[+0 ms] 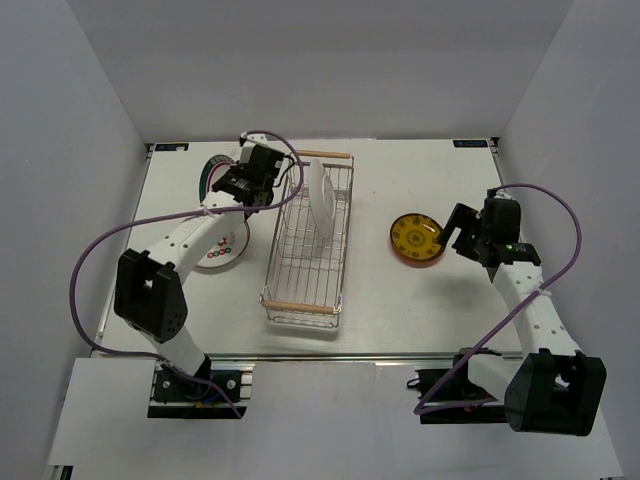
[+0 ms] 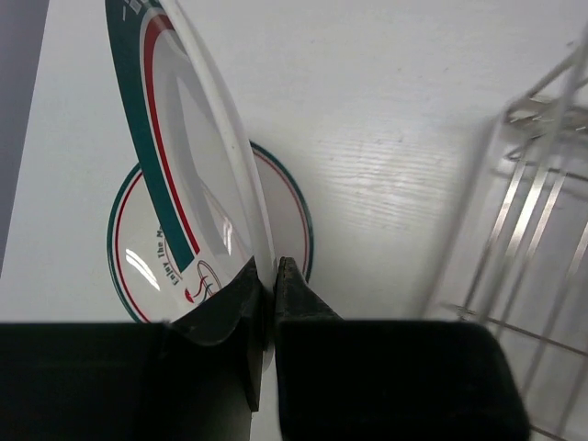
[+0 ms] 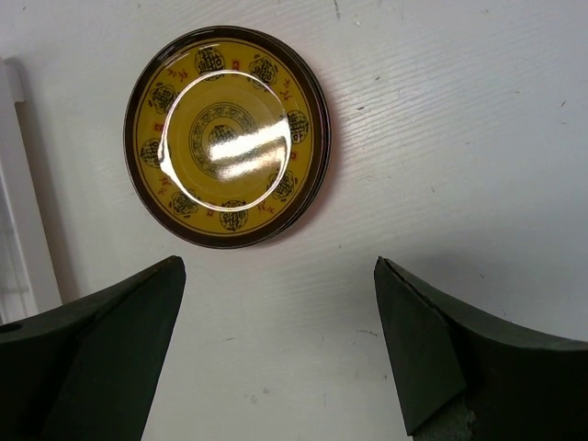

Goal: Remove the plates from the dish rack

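The dish rack stands mid-table with one white plate upright in it. My left gripper is left of the rack's far end. It is shut on the edge of a white plate with a dark-green rim, which it holds tilted on edge. This plate also shows in the top view. A like plate lies flat on the table beneath it. My right gripper is open and empty, just right of the yellow patterned plate, which lies flat right of the rack.
The lower white plate with coloured marks lies flat on the table, partly under the left forearm. The rack's wire wall is close on the right of the left gripper. White walls enclose the table on the left, back and right.
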`<state>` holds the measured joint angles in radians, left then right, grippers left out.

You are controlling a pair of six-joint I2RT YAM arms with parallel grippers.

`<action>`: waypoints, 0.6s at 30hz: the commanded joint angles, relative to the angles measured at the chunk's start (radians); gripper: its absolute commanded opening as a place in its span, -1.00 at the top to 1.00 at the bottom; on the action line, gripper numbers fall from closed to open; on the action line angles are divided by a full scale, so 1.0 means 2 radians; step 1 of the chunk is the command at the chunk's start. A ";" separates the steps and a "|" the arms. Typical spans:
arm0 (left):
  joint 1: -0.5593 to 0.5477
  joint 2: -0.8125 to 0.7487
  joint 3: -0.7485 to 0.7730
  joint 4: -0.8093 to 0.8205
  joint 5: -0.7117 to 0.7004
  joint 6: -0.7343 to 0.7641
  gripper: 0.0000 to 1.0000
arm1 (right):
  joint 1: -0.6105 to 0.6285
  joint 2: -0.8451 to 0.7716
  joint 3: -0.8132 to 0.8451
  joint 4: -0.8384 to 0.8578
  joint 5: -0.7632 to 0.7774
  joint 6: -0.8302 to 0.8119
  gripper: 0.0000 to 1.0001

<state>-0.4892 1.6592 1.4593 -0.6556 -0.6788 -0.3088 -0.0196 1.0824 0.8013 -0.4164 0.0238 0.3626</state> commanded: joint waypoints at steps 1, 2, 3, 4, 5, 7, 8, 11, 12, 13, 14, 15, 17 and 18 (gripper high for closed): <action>0.026 -0.010 -0.025 0.042 -0.008 0.016 1.00 | -0.001 0.007 -0.003 0.007 -0.003 -0.006 -0.78; 0.031 -0.004 -0.027 0.037 0.001 0.011 1.00 | -0.002 0.010 -0.001 0.006 -0.003 -0.006 -0.78; 0.036 0.001 -0.029 0.037 0.006 0.009 1.00 | -0.001 0.010 0.000 0.006 -0.004 -0.006 -0.78; 0.045 0.013 -0.035 0.038 0.009 0.006 1.00 | -0.002 0.014 -0.001 0.006 -0.006 -0.006 -0.78; 0.045 0.018 -0.039 0.040 0.015 0.004 1.00 | -0.001 0.015 0.000 0.003 -0.006 -0.006 -0.78; 0.052 0.031 -0.041 0.043 0.021 0.004 1.00 | -0.002 0.016 0.001 0.003 -0.007 -0.007 -0.78; 0.058 0.043 -0.039 0.042 0.026 0.003 1.00 | -0.001 0.016 0.000 0.003 -0.007 -0.007 -0.78; 0.063 0.062 -0.039 0.046 0.030 0.006 1.00 | -0.001 0.017 0.001 0.002 -0.007 -0.008 -0.78; 0.063 0.066 -0.039 0.045 0.031 0.006 1.00 | -0.001 0.019 0.002 0.002 -0.007 -0.007 -0.78; 0.063 0.071 -0.039 0.039 0.033 0.006 1.00 | -0.002 0.019 0.001 0.003 -0.007 -0.007 -0.78; 0.067 0.077 -0.036 0.036 0.036 0.003 1.00 | -0.001 0.020 0.001 0.003 -0.007 -0.007 -0.78; 0.067 0.080 -0.036 0.033 0.034 0.000 1.00 | -0.001 0.021 0.001 0.002 -0.007 -0.007 -0.77; 0.067 0.088 -0.032 0.021 0.035 -0.009 1.00 | -0.001 0.023 0.002 0.000 -0.007 -0.008 -0.78; 0.067 0.091 -0.030 0.016 0.033 -0.012 0.88 | -0.002 0.022 0.001 0.000 -0.007 -0.007 -0.78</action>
<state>-0.3645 1.8294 1.3769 -0.6086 -0.6350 -0.2886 -0.0196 1.1213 0.8013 -0.4171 0.0189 0.3592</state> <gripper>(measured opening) 0.175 0.888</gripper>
